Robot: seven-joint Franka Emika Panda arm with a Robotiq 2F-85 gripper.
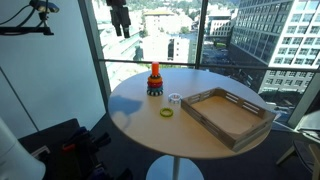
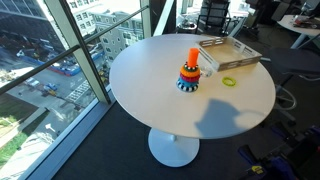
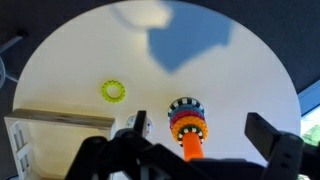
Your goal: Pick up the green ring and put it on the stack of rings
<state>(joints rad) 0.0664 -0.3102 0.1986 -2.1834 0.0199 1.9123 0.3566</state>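
The green ring (image 1: 167, 112) lies flat on the round white table, between the stack of rings and the tray; it also shows in the other exterior view (image 2: 230, 82) and the wrist view (image 3: 113, 91). The stack of rings (image 1: 155, 80) (image 2: 189, 72) stands upright with an orange-red top and dark blue base. In the wrist view the stack (image 3: 186, 118) is off to one side of the camera. My gripper (image 3: 200, 135) is open and empty, its fingers spread at a height well above the stack. In an exterior view it (image 1: 119, 30) hangs high above the table.
A large wooden tray (image 1: 236, 125) (image 2: 228, 52) (image 3: 40, 125) sits on the table beside the rings. A whitish ring (image 1: 175, 98) (image 3: 143, 122) lies between the stack and the tray. Windows stand close behind the table.
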